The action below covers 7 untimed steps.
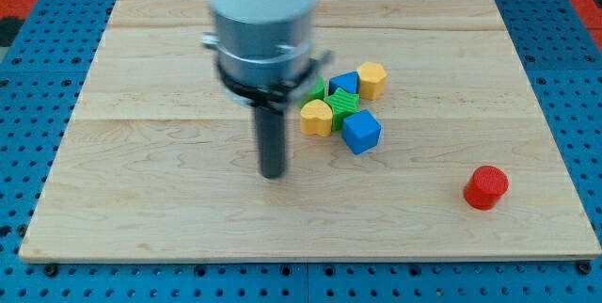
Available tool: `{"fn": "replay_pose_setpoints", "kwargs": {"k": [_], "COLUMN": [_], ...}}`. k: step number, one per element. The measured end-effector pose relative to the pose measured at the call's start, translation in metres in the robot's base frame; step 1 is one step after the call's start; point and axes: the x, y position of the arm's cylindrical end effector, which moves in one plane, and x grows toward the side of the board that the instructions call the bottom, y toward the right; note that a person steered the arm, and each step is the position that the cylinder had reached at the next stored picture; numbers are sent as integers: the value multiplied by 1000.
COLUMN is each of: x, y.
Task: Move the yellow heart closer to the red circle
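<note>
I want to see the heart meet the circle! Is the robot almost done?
Not yet. The yellow heart sits in the pile of blocks, far from the red circle at the view's bottom right. My tip stands left of the heart, not touching. The whole push is left.

A light wooden bench (141, 228) of joined planks lies on a blue perforated surface (19, 105). Near its middle, toward the view's right, small blocks crowd together: a blue cube (361, 131) at the cluster's lower right, a ridged green block (344, 104) just above and left of it, a second blue block (344, 83) behind that, and a yellow block (372, 79) at the upper right. Another green block (319, 90) shows at the cluster's left, partly hidden.
</note>
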Motion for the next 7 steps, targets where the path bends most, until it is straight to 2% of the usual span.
{"fn": "replay_pose_setpoints", "kwargs": {"k": [1, 2, 4, 7], "x": [-42, -69, -71, -45], "y": [-33, -31, 34, 74]}}
